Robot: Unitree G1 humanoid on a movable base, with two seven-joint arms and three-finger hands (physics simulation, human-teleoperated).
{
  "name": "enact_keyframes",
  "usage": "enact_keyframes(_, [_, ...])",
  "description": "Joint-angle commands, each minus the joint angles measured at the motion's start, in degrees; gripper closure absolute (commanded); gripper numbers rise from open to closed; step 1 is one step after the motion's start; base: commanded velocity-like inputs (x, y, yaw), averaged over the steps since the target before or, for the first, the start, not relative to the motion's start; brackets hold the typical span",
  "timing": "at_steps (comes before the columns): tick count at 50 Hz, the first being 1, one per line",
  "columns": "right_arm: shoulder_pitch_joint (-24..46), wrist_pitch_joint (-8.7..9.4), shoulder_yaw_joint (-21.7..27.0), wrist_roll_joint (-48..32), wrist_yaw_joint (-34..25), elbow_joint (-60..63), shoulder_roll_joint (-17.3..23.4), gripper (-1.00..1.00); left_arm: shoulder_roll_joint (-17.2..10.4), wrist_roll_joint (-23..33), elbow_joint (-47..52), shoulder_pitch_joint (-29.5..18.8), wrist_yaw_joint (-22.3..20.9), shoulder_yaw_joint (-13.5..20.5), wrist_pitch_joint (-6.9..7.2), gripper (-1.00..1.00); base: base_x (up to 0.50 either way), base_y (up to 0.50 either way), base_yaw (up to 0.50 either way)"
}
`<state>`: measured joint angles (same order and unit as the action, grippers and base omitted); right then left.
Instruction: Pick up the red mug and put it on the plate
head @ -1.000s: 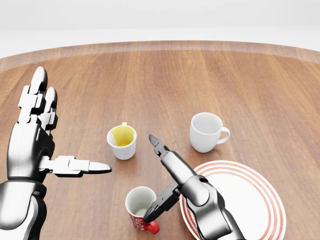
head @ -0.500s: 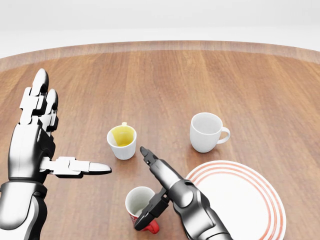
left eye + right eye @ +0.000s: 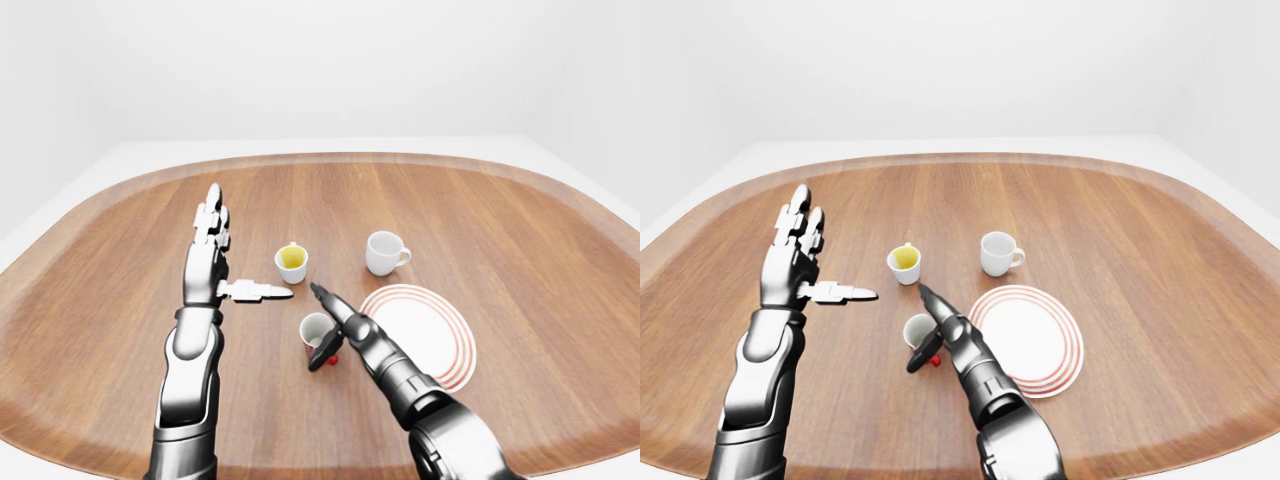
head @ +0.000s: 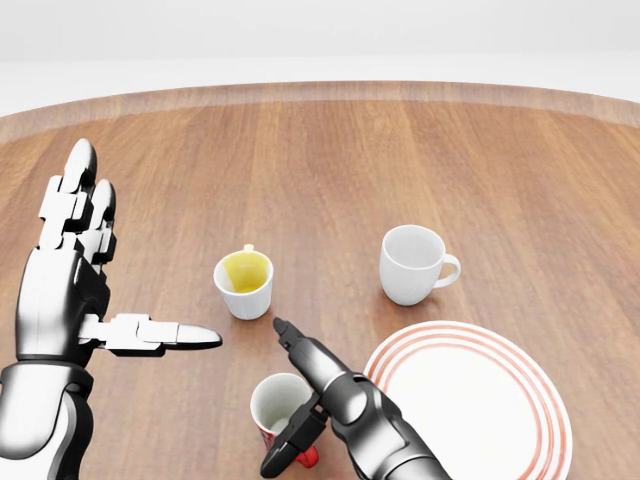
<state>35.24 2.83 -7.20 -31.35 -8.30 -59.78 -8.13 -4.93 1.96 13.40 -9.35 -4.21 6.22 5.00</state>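
We are finding the right hand (image 4: 300,405) at the bottom centre of the head view, its fingers spread: one long finger is pointing toward the upper left of the frame, and a dark finger is hanging down over the right side of the red mug (image 4: 280,415). The hand is standing at the mug's rim, but we cannot tell whether any finger is actually touching it, and nothing is closing round it. The mug is sitting upright on the table (image 4: 330,160), its white inside showing and its red handle at the lower right, just beside the left edge of the plate (image 4: 480,400).

The plate, white with red rings, is lying at the lower right of the head view. Above it a white mug (image 4: 412,263) is standing with its handle turned right. Left of that, a small white cup with a yellow inside (image 4: 244,283) is standing above the red mug.

The left hand (image 4: 85,290) is standing at the left of the frame, fingers spread upward and thumb stretched right, holding nothing and well apart from the mugs.
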Motion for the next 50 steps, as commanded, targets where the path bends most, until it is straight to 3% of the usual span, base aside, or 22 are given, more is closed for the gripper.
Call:
enact_keyframes(1, [1.31,-1.62,0.31,-0.51,1.4,-5.21,-0.52,-1.0,-0.05,-0.14,-0.09,0.16,-0.1,0.1,0.0,-1.0,0.0,0.0,0.0])
enact_keyframes(15, [1.28,-2.82,0.41,-1.26,2.26,-7.43,-0.83,-1.0,-0.09,-0.2,-0.57,0.4,-0.21,0.23,0.0,-1.0,0.0,0.0,0.0])
enact_keyframes(16, [1.27,-2.89,0.42,-1.27,2.26,-7.47,-0.82,-0.69,-0.07,-0.24,-0.65,0.41,-0.23,0.25,0.0,-1.0,0.0,0.0,0.0])
enact_keyframes(17, [1.2,-3.01,0.42,-1.3,2.31,-7.5,-0.8,0.2,-0.08,-0.2,-0.76,0.42,-0.2,0.23,0.0,-1.0,0.0,0.0,0.0])
enact_keyframes(18, [1.15,-3.14,0.45,-1.29,2.3,-7.5,-0.79,0.84,-0.07,-0.22,-0.76,0.44,-0.22,0.22,0.0,-1.0,0.0,0.0,0.0])
enact_keyframes(19, [1.08,-3.18,0.43,-1.32,2.27,-7.52,-0.79,1.0,-0.07,-0.23,-0.74,0.46,-0.23,0.23,0.0,-1.0,0.0,0.0,0.0])
enact_keyframes(37, [0.69,-3.37,0.54,-1.66,2.17,-7.4,-0.41,1.0,0.02,-0.19,-0.81,0.82,-0.2,0.17,0.0,-1.0,0.0,0.0,0.0])
enact_keyframes(41, [0.36,-2.44,0.47,-1.57,1.63,-5.51,-0.22,1.0,0.04,-0.23,-0.66,0.92,-0.21,0.2,0.0,-1.0,0.0,0.0,0.0])
enact_keyframes(46, [-0.91,0.84,0.06,-1.51,-0.23,0.78,0.26,1.0,0.09,-0.13,-0.55,0.97,-0.18,0.09,0.0,-1.0,0.0,0.0,0.0])
enact_keyframes(50, [-2.12,2.17,-0.28,-1.7,-1.41,5.09,0.73,1.0,0.11,-0.12,-0.58,0.91,-0.19,0.07,0.0,-1.0,0.0,0.0,0.0])
